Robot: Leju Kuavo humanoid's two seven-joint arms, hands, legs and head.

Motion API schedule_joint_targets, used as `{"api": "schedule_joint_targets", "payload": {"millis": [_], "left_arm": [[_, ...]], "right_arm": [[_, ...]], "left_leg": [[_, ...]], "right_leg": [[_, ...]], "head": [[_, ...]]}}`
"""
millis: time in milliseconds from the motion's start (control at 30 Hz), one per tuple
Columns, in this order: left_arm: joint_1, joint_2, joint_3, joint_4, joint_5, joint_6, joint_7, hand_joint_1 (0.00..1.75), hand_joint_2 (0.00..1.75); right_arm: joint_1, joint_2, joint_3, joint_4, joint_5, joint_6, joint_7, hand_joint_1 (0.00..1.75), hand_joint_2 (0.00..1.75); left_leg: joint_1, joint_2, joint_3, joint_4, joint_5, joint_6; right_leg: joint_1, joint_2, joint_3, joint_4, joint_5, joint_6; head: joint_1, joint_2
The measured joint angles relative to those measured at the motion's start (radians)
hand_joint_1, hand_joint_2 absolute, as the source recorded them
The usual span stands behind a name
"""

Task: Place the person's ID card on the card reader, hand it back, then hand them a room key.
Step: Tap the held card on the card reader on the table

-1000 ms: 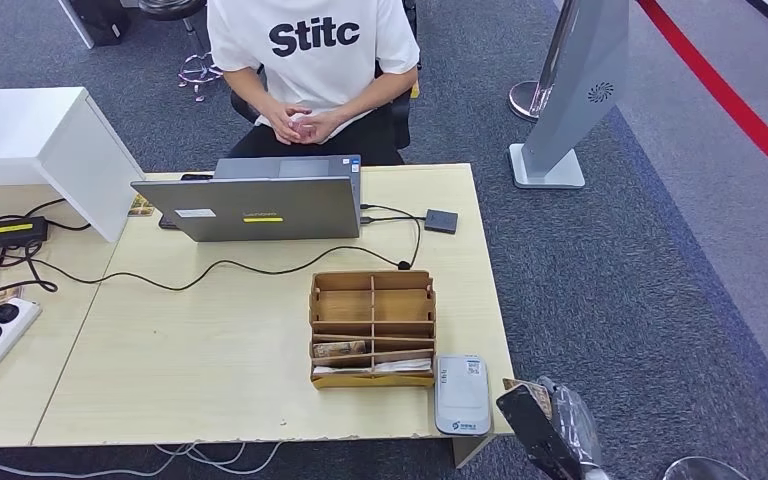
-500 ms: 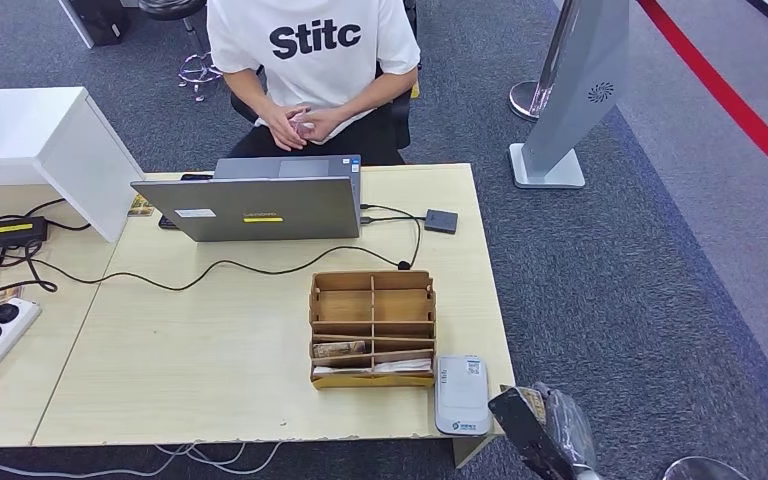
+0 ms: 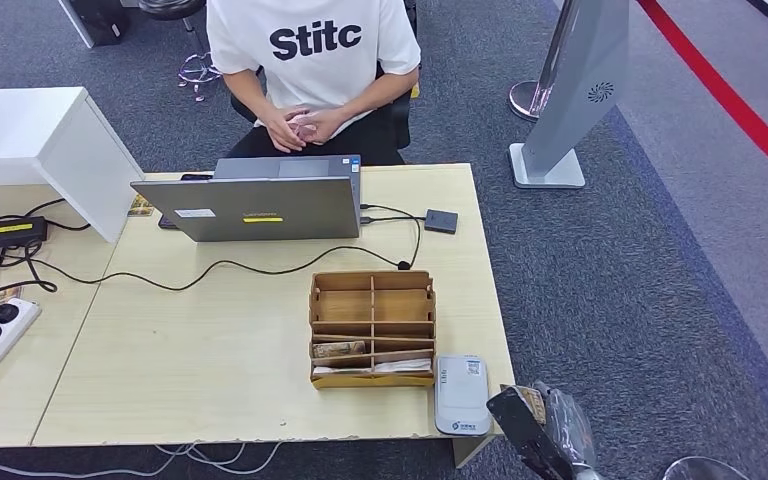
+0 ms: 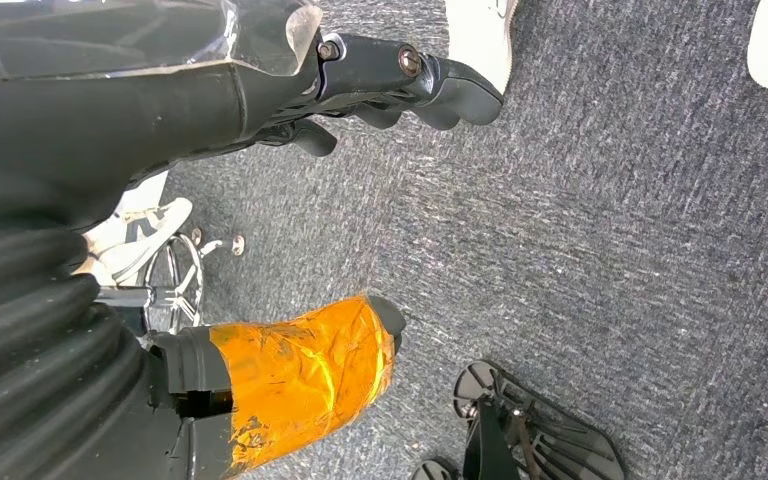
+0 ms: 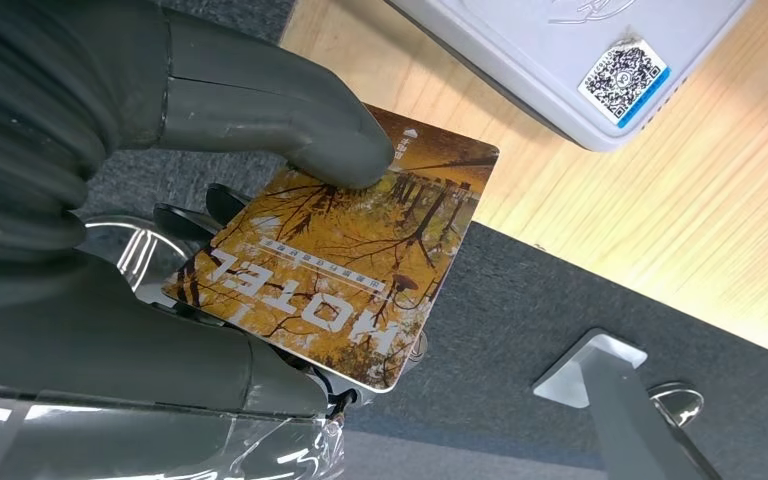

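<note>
Right hand (image 5: 160, 230), seen from the right wrist camera, pinches a room key card (image 5: 345, 265) between the thick thumb pressed on its printed face and the darker fingers beneath it (the card bears an autumn-tree picture and the word MOTEL). From the head camera this hand (image 3: 545, 430) sits at about 5 o'clock in the scene, just off the near right corner of the table (image 3: 210, 370), with an edge of the card (image 3: 532, 400) visible against it. White card reader (image 3: 461, 394) lies flat on the table at that corner, just beside the hand and touching the right side of a wooden organizer (image 3: 372, 328) divided into compartments. At 11 o'clock from the organizer stands an open laptop (image 3: 260, 205), its cable running to a small black box (image 3: 441, 221). Behind the table, at 12 o'clock, sits a person (image 3: 312, 60) in a white shirt, hands clasped together in the lap. Left hand (image 4: 400, 85), seen from the left wrist camera, hangs over grey carpet with its dark fingers curled inward, holding nothing.
</note>
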Motion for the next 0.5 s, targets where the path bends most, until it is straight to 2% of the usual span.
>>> {"api": "schedule_joint_targets", "payload": {"millis": [267,500], "left_arm": [[0.0,0.0,0.0,0.0,0.0,0.001,0.0,0.0,1.75],[0.0,0.001,0.0,0.0,-0.008,0.003,0.0,0.0,1.75]], "right_arm": [[0.0,0.0,0.002,-0.011,0.012,-0.017,-0.011,1.75,1.75],[-0.007,-0.002,0.075,-0.174,0.043,-0.047,0.017,1.75,1.75]], "left_leg": [[0.0,0.0,0.0,0.0,0.0,0.0],[0.0,0.0,0.0,0.0,0.0,0.0]], "right_leg": [[0.0,0.0,0.0,0.0,0.0,0.0],[0.0,0.0,0.0,0.0,0.0,0.0]], "head": [[0.0,0.0],[0.0,0.0]]}}
